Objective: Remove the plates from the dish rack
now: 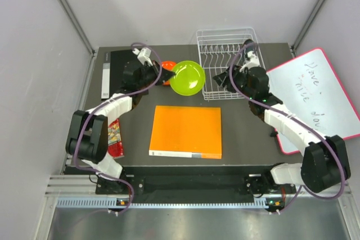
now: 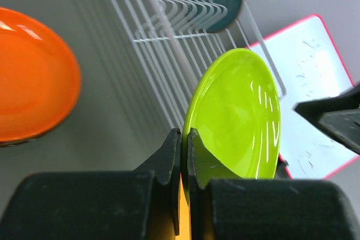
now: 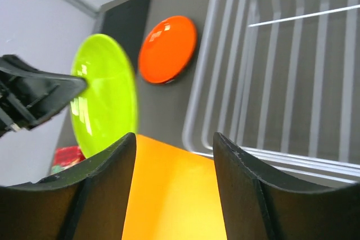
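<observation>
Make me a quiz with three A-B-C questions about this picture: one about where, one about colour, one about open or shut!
1. Where is the orange plate?
A) on the floor
B) outside the dish rack, to its left
C) standing inside the dish rack

2. What colour plate does the left pincer hold?
A) dark red
B) grey-blue
C) lime green

3. How is the right pincer?
A) open and empty
B) shut on a plate
C) shut on nothing

Answers:
1 B, it lies left of the rack wires.
2 C, the rim of the lime green plate sits between the shut fingers.
3 A, there is a wide gap with nothing in it.
</observation>
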Robot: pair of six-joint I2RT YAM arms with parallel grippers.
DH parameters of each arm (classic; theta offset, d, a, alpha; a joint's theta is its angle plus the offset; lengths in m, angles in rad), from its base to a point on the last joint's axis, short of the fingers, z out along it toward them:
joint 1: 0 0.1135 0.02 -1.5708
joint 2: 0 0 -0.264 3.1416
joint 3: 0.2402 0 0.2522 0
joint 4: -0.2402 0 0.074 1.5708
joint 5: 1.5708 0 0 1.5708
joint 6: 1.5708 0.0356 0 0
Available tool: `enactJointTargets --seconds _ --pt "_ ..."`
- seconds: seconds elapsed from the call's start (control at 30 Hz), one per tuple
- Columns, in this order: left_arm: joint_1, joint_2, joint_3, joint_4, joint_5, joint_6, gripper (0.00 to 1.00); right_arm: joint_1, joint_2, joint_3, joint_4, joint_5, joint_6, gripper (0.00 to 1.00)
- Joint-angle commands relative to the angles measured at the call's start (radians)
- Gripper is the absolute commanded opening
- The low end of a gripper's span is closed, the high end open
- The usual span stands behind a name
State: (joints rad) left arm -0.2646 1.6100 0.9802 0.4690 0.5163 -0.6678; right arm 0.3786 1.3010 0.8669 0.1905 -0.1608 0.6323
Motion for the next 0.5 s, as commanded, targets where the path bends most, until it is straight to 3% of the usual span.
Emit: enactJointTargets --seconds 0.0,0.1,0.13,0.2,0.47 --pt "0.083 0.042 0.061 0.007 -0.052 0.013 0.00 -0.087 -0.074 0.066 -0.082 0.015 -0.092 0.57" --pt "0.113 0.099 0.112 -0.033 -0.102 0.046 0.00 -0.131 -0.089 0.093 -0.120 0.032 -0.137 0.58" --pt "0.119 0.116 0.118 -0.032 -0.133 0.050 0.00 -0.141 -0.086 0.104 -0.131 0.038 -0.146 0.63" --pt "0.131 0.171 0.149 -0.026 -0.162 0.072 0.00 -0.159 -0.074 0.148 -0.157 0.043 -0.189 0.65" --pt "0.140 0.375 0.252 0.023 -0.327 0.129 0.00 -0.181 0.081 0.343 -0.226 0.127 -0.299 0.66"
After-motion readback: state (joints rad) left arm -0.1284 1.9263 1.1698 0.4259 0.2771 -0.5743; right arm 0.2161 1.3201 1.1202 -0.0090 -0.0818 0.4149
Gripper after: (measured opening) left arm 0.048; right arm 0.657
